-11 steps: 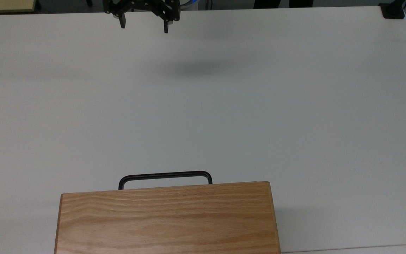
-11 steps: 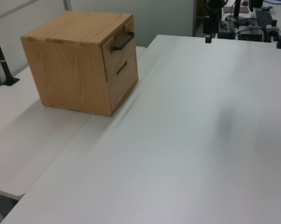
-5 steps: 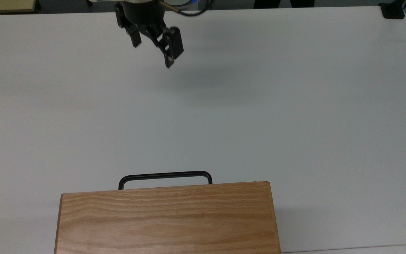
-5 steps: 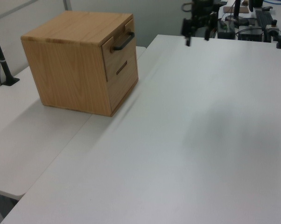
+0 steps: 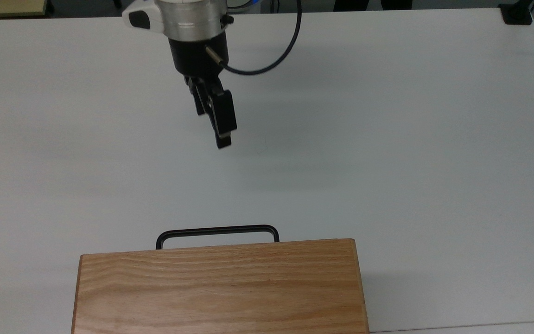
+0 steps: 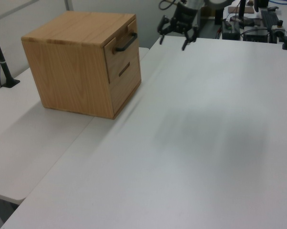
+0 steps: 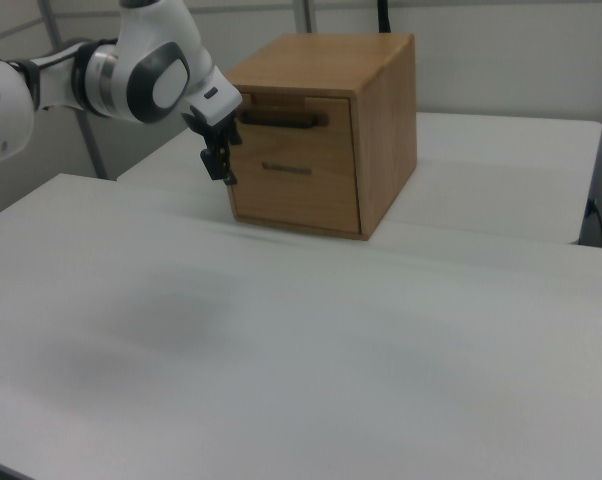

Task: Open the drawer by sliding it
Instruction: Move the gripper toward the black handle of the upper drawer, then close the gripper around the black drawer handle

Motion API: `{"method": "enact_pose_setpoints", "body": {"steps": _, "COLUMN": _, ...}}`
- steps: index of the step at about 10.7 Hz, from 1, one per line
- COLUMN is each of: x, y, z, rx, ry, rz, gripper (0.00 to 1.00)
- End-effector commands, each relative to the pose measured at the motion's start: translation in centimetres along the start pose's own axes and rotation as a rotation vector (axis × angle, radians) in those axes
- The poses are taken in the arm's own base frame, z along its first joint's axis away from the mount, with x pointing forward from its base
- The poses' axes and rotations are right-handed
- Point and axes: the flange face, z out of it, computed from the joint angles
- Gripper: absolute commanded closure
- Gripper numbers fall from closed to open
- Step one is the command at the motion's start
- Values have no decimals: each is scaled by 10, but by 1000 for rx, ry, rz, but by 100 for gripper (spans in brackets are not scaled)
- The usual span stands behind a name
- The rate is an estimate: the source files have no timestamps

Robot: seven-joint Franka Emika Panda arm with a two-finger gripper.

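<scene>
The drawer (image 7: pixel 293 150) is the upper front panel of an oak cabinet (image 5: pixel 220 287), flush with the cabinet body. Its black bar handle (image 5: pixel 217 230) juts out past the cabinet's top edge in the top view, and the handle (image 6: pixel 127 43) faces the robot side in the left view. My gripper (image 5: pixel 212 129) hangs open over the white table (image 5: pixel 387 139), well short of the handle, with nothing between its fingers. In the left view the gripper (image 6: pixel 172 42) has both fingers spread, to the right of the cabinet. In the right view the gripper (image 7: pixel 224 165) is just left of the drawer front.
Below the drawer is a second panel with a slot pull (image 6: pixel 124 69). A black pole on a clamp (image 6: pixel 1 55) stands behind the cabinet at the left view's left. Another black clamp (image 5: pixel 516 14) sits at the table's far corner. Lab equipment (image 6: pixel 258 24) lies beyond the table.
The gripper has come from the table's far edge toward the cabinet, turning at the wrist so its fingers line up one behind the other in the top view. The drawer has not moved.
</scene>
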Motion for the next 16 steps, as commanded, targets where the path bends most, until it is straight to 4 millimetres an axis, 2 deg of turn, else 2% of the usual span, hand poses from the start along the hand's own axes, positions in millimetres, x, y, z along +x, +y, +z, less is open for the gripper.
{"method": "enact_pose_setpoints", "body": {"steps": 1, "x": 1, "y": -27, "z": 10, "rx": 173, "ry": 43, "rz": 238, "gripper": 0}}
{"method": "enact_pose_setpoints", "body": {"steps": 3, "x": 5, "y": -38, "z": 12, "rx": 319, "ry": 78, "rz": 296, "gripper": 0}}
{"method": "enact_pose_setpoints", "body": {"steps": 6, "x": 6, "y": -47, "z": 40, "rx": 511, "ry": 130, "rz": 295, "gripper": 0}}
{"method": "enact_pose_setpoints", "body": {"steps": 7, "x": 7, "y": -47, "z": 52, "rx": 553, "ry": 142, "rz": 297, "gripper": 5}}
{"method": "enact_pose_setpoints", "body": {"steps": 9, "x": 13, "y": -54, "z": 67, "rx": 601, "ry": 131, "rz": 375, "gripper": 7}}
{"method": "enact_pose_setpoints", "body": {"steps": 10, "x": 18, "y": -58, "z": 72, "rx": 612, "ry": 136, "rz": 387, "gripper": 16}}
{"method": "enact_pose_setpoints", "body": {"steps": 13, "x": 19, "y": -58, "z": 79, "rx": 609, "ry": 137, "rz": 384, "gripper": 43}}
{"method": "enact_pose_setpoints", "body": {"steps": 14, "x": 18, "y": -58, "z": 81, "rx": 606, "ry": 136, "rz": 386, "gripper": 60}}
{"method": "enact_pose_setpoints", "body": {"steps": 15, "x": 18, "y": -57, "z": 81, "rx": 604, "ry": 136, "rz": 384, "gripper": 71}}
{"method": "enact_pose_setpoints", "body": {"steps": 16, "x": 18, "y": -57, "z": 80, "rx": 606, "ry": 135, "rz": 387, "gripper": 71}}
